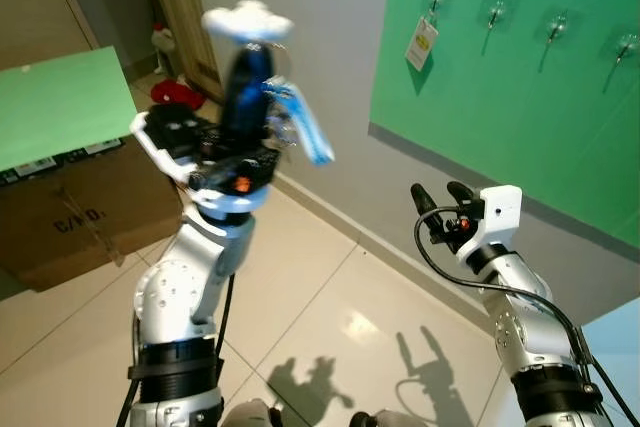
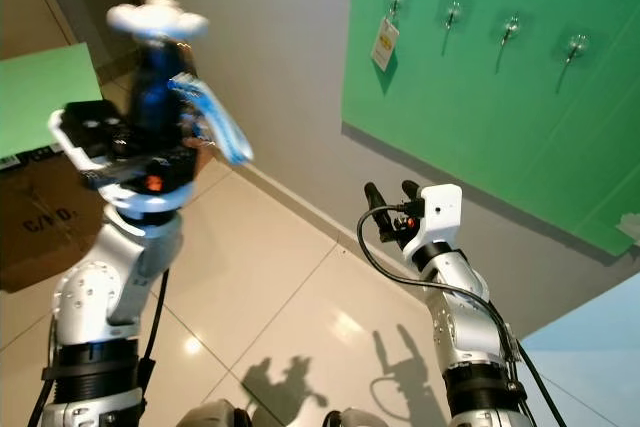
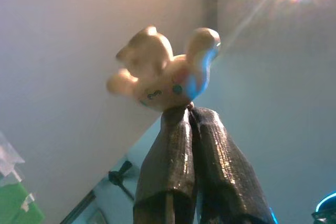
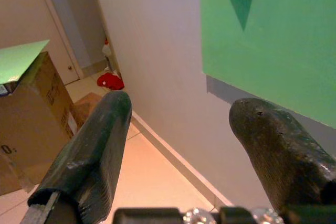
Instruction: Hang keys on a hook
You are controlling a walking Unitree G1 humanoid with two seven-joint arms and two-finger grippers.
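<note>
- Right gripper [image 2: 392,197]: raised low before the robot, fingers spread apart with nothing between them, as the right wrist view confirms. It faces the wall and takes no part in the carry.
- Left gripper [image 1: 243,77]: lifted high at the robot's left, its two black fingers pressed together and pinching the keys [image 1: 295,125] at the top, just below a pale figure-shaped charm [image 3: 163,69].
- Orientation of the keys: charm uppermost above the fingertips; the blue strap and key bundle trail down and toward the wall side. Long axis judged roughly upright, leaning slightly. The bundle is blurred, so the ring's facing cannot be told.
- Cardboard box [image 1: 70,207] with a green sheet on top stands at the robot's left, apart from the work.
- Green panel [image 1: 520,77] on the wall carries a row of hooks [image 1: 496,15]; one already bears a tag [image 1: 422,44].
- Progress: pick-up done, keys held aloft. Still to do: close on the panel, bring the ring over a free hook, release. The keys are well apart from any hook.
</note>
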